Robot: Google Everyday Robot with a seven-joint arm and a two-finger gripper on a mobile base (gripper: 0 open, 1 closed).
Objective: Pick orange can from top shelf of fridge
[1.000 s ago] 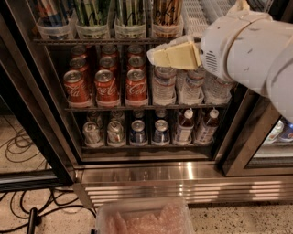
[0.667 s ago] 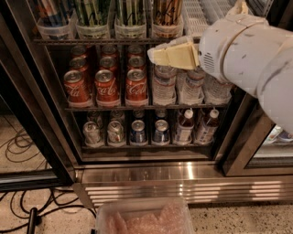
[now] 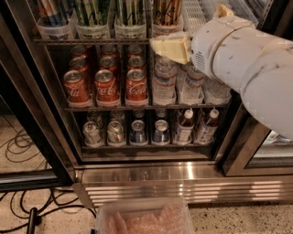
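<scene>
The orange can [image 3: 167, 11] stands in a translucent bin at the right of the top shelf [image 3: 91, 41] of the fridge [image 3: 41, 114]; only its lower body shows, the top is cut off by the frame edge. My gripper [image 3: 170, 46], cream-coloured at the end of the big white arm [image 3: 238, 59], sits just below and in front of that bin, at the level of the shelf's front edge. It holds nothing that I can see.
Green-striped tall cans [image 3: 91, 11] fill the bins to the left. Red cola cans [image 3: 106, 84] and water bottles [image 3: 164, 82] stand on the rack below, small cans and bottles [image 3: 137, 131] under that. A ribbed steel base [image 3: 183, 183], a plastic tub [image 3: 144, 218] and floor cables [image 3: 27, 205] lie below.
The gripper and arm have shifted slightly up and to the left, closer to the top shelf's front edge. The cans have not moved.
</scene>
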